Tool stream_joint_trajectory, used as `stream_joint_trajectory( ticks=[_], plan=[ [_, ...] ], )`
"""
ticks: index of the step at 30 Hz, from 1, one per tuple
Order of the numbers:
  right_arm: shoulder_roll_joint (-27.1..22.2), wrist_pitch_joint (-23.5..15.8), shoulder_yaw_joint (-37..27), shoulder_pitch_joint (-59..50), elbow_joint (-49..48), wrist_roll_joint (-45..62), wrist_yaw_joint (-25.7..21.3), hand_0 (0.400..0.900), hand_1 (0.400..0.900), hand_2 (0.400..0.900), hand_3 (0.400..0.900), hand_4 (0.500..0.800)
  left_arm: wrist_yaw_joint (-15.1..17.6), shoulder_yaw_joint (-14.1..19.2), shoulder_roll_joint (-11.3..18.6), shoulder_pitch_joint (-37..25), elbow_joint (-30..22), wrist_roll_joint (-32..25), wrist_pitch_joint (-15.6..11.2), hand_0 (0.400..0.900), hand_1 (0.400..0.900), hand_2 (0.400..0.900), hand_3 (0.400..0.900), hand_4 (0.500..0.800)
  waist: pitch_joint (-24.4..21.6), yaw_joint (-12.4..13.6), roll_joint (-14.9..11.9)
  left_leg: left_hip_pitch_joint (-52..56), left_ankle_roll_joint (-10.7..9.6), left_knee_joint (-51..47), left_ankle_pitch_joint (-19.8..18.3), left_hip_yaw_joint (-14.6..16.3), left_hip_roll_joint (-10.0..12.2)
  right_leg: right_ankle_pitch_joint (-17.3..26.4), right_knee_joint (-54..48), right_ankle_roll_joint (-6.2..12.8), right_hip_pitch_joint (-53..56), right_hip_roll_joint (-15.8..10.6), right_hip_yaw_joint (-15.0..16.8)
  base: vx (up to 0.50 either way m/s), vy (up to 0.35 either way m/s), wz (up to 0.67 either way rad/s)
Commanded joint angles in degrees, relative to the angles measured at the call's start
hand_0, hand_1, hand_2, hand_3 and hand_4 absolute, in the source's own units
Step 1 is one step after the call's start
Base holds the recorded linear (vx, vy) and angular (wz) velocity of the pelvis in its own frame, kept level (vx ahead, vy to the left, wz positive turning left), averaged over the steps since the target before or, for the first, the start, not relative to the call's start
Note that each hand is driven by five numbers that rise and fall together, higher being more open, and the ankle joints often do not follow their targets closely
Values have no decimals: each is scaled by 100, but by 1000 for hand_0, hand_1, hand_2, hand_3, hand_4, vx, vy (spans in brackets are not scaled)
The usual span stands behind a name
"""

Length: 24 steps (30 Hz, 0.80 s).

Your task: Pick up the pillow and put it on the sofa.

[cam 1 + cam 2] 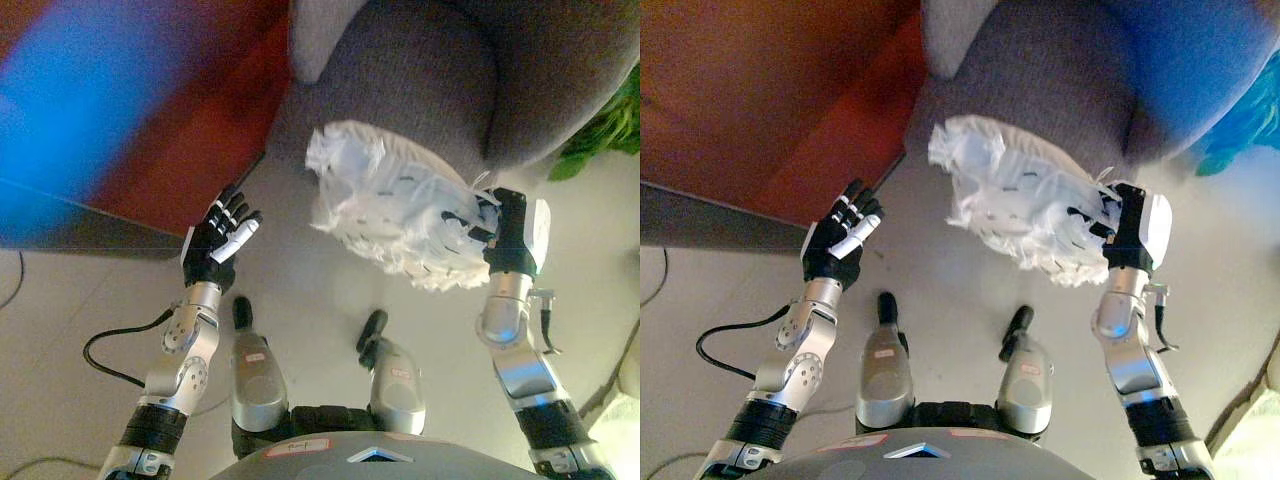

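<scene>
A white ruffled pillow [392, 205] hangs in the air just in front of the grey sofa [420, 70], its upper edge overlapping the sofa's front. My right hand [506, 234] is at the pillow's right edge, fingers curled into the ruffles and pinching them. My left hand [218, 243] is raised to the left of the pillow, well apart from it, fingers straight and holding nothing.
A raised red piece of furniture stands on the pale floor to the left of the sofa. A green plant [605, 135] shows at the right edge beside the sofa's arm.
</scene>
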Motion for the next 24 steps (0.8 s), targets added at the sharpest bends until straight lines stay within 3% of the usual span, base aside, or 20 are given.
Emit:
stream_joint_trajectory(
  ticks=[1,10,15,24],
  plan=[
    [-413,-1041,-712,-125,-1163,-123,-194,400,400,400,400,500,-176,197,-29,220,-768,224,-114,900,900,900,900,800,-1216,-83,-4,386,570,-624,307,256,-110,984,-680,189,202,-180,78,78,4,-8],
    [-573,-810,-845,-338,-1109,473,382,400,400,400,400,500,-252,310,-51,359,-754,69,106,900,900,900,900,800,-1699,25,49,923,558,-883,250,251,-184,761,-866,95,750,-55,-46,78,40,-6],
    [-748,-440,-797,-732,-770,853,642,400,400,400,400,500,-281,347,22,398,-710,49,137,900,900,900,900,800,-1805,187,19,1071,485,-1015,285,246,-130,721,-1042,81,982,-15,-251,44,1,7],
    [-756,-234,-600,-1477,385,1028,514,400,400,400,400,500,-448,414,155,511,-736,49,257,900,900,900,900,800,-1858,501,-33,1107,394,-1083,345,149,-41,752,-1204,58,1190,26,-581,28,-29,15]
  ],
)
